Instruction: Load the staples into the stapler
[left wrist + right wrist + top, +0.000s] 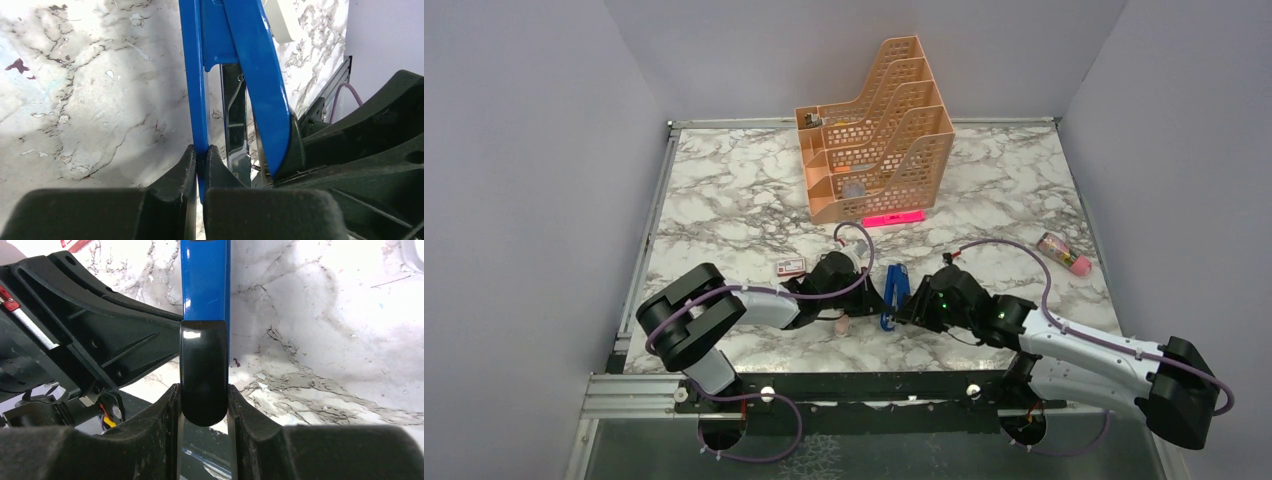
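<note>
Nearest the left wrist lens, your left gripper (201, 155) has its jaws pinched on a thin blue edge of the stapler (255, 75), whose length runs to 12 o'clock. At the right wrist, the right gripper (203, 390) jaws clamp its black end. From above, the staples (791, 267) lie on the worktop (724, 200) at the stapler's 9 o'clock, nearer your left arm.

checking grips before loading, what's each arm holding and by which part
Both hold the stapler: left jaws pinch its thin blue plate, right jaws clamp its black end.
</note>
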